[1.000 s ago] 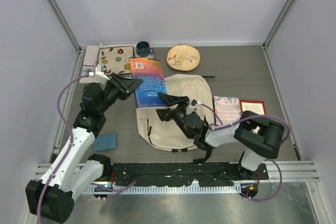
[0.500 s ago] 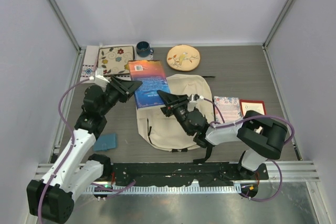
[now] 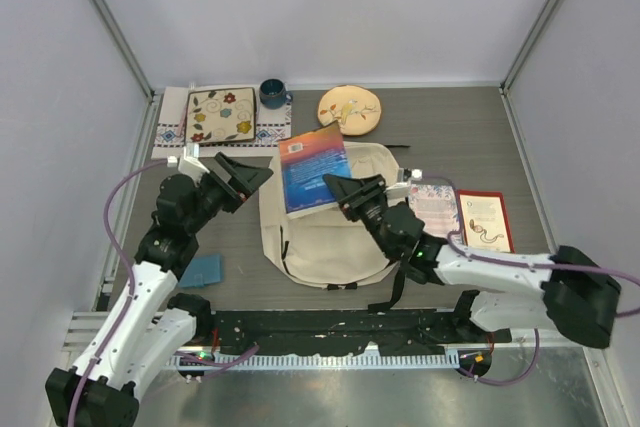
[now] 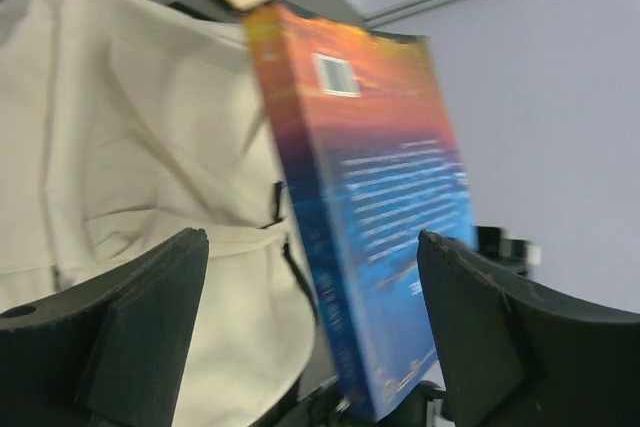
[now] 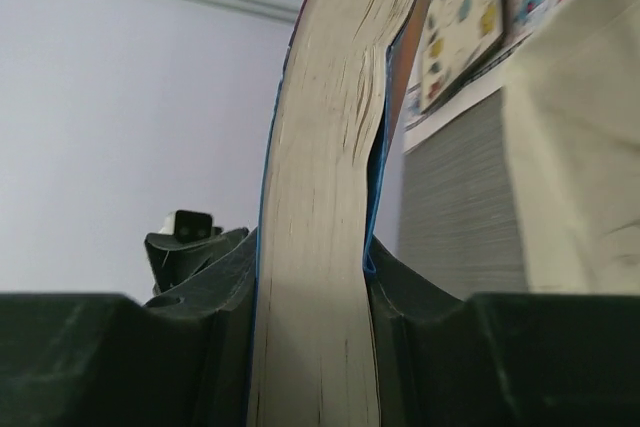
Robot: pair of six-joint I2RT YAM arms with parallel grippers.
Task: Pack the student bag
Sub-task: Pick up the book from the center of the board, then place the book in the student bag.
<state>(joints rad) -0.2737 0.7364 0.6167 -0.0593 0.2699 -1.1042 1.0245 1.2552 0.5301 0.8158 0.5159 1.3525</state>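
Book [image 3: 313, 167] pinched edgewise in right tool [image 3: 338, 187] over student bag [image 3: 330, 242].

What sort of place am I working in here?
Most likely a lab test cell, not a lived-in room: plain pale walls with bare metal frame posts box in the table, a mounting rail lines its near edge, and the student bag, book and plate look staged.
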